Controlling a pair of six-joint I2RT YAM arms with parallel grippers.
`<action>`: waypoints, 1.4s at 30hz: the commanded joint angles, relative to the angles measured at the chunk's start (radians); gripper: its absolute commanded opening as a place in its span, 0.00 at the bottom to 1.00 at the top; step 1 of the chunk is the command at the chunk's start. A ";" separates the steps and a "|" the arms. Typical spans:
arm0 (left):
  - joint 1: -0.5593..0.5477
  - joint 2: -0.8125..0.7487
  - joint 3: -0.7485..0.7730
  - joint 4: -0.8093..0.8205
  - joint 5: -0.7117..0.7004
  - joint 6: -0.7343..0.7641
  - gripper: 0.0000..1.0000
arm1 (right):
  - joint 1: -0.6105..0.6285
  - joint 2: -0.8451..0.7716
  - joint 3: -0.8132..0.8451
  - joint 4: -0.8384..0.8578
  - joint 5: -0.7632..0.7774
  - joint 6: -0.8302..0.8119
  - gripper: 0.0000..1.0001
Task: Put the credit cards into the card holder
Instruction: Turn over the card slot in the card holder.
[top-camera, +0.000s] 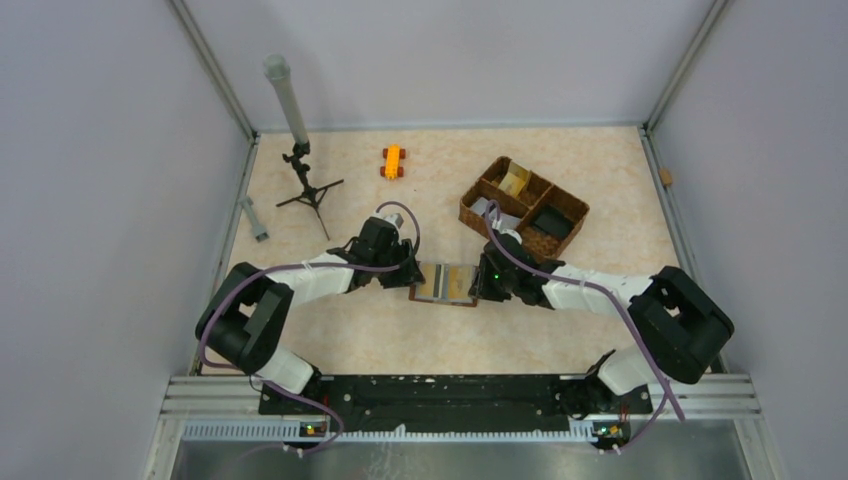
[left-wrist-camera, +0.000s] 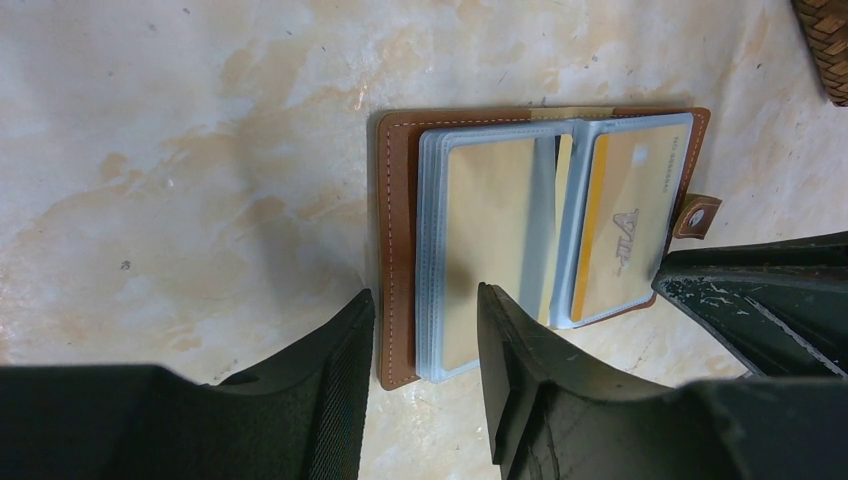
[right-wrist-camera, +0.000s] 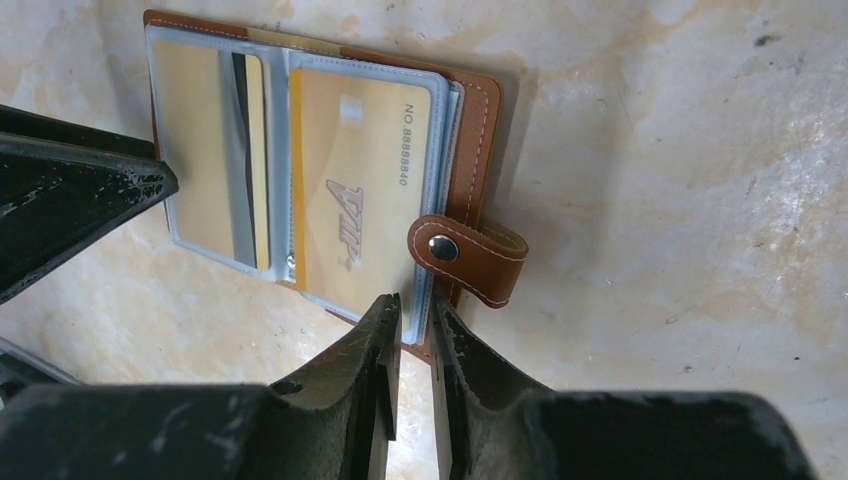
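brown leather card holder (top-camera: 447, 283) lies opened flat on the marbled worktop (top-camera: 560, 160), between the two arms. long axis of the spread runs left to right; snap tab (right-wrist-camera: 468, 255) sticks out on the right arm's side. clear sleeves face up: vip gold card (right-wrist-camera: 360, 200) in the right half, second gold card (left-wrist-camera: 490, 240) in the left half. woven basket (top-camera: 470, 212) behind it: gold-coloured card (top-camera: 515, 180) in the far compartment, black item (top-camera: 552, 222) in the right one. left gripper (left-wrist-camera: 425, 300): jaws part open, astride the holder's left end, contact unclear. right gripper (right-wrist-camera: 412, 305): jaws nearly closed, pinching the sleeve edge beside the tab.
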 joint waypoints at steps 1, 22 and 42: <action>0.003 0.020 -0.020 0.002 0.003 0.003 0.46 | 0.012 0.000 0.002 0.053 -0.005 0.009 0.18; 0.003 0.022 -0.042 0.035 0.024 -0.012 0.41 | 0.012 -0.030 -0.018 0.175 -0.062 0.024 0.13; 0.004 0.016 -0.045 0.044 0.039 -0.023 0.40 | 0.035 -0.041 0.008 0.229 -0.039 -0.011 0.17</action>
